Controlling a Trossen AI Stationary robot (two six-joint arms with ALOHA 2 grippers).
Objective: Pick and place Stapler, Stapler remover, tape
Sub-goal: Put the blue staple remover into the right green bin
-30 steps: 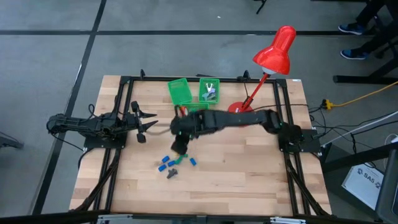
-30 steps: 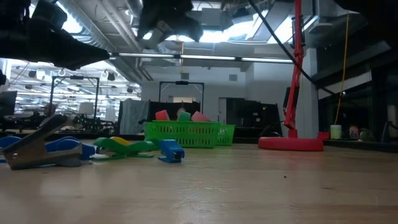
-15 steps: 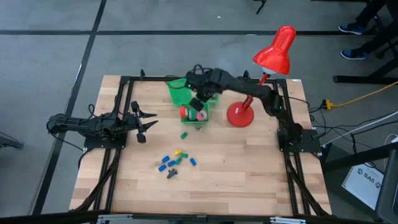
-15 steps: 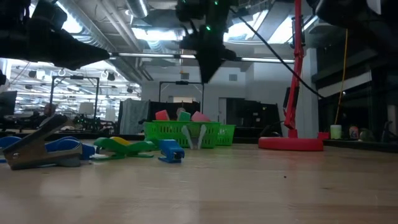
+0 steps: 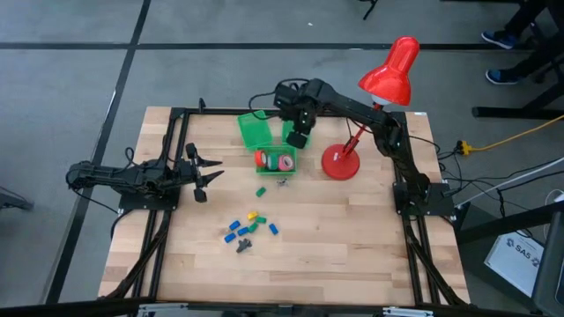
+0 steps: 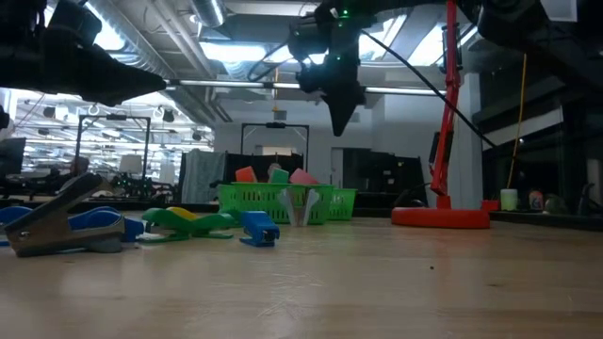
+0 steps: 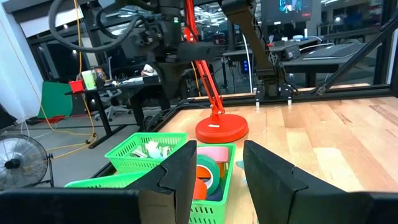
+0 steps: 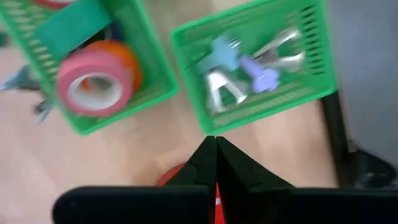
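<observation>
Above the green baskets [image 5: 267,141], the right gripper [image 5: 298,138] hangs with fingers pressed together, empty. Tape [image 5: 284,163] lies in the front basket. Left gripper [image 5: 199,174] waits well apart, fingers slightly spread. Descending carelessly could snag a basket rim.

My fingers [image 8: 215,163] are pressed together above the worktop [image 8: 93,168]. Beyond them sit two green baskets — one [image 8: 152,74] holds pink tape [image 8: 93,84], the other [image 8: 323,62] holds pale claw-like pieces [image 8: 230,87].
</observation>
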